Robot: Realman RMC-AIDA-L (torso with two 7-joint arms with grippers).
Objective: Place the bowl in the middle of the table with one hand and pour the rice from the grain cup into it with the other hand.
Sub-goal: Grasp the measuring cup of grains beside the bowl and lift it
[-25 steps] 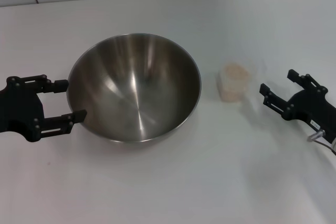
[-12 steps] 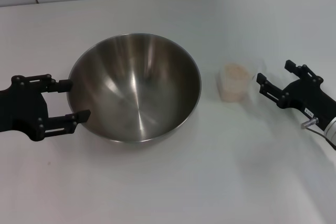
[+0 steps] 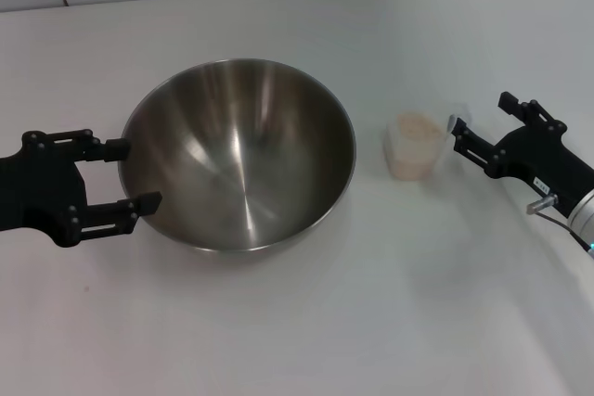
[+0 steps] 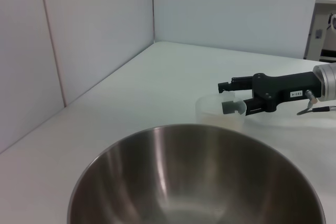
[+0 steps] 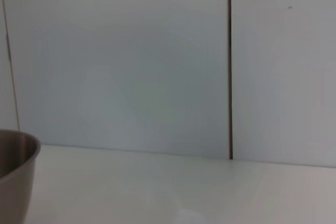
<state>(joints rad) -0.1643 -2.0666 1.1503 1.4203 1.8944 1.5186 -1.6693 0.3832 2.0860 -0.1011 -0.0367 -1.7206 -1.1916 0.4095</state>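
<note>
Bowl [image 3: 239, 155] parked mid-frame, left claw [image 3: 119, 175] spread at rim. Right claw [image 3: 485, 125] spread beside cup [image 3: 414, 144]; next: clamp handle, tip over bowl.

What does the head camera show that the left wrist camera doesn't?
Only the head view shows the left gripper, open around the bowl's rim, and the rice in the grain cup. Both views show the wall panels behind the table. Both show the bowl, the cup and the open right gripper at the cup's handle side.
</note>
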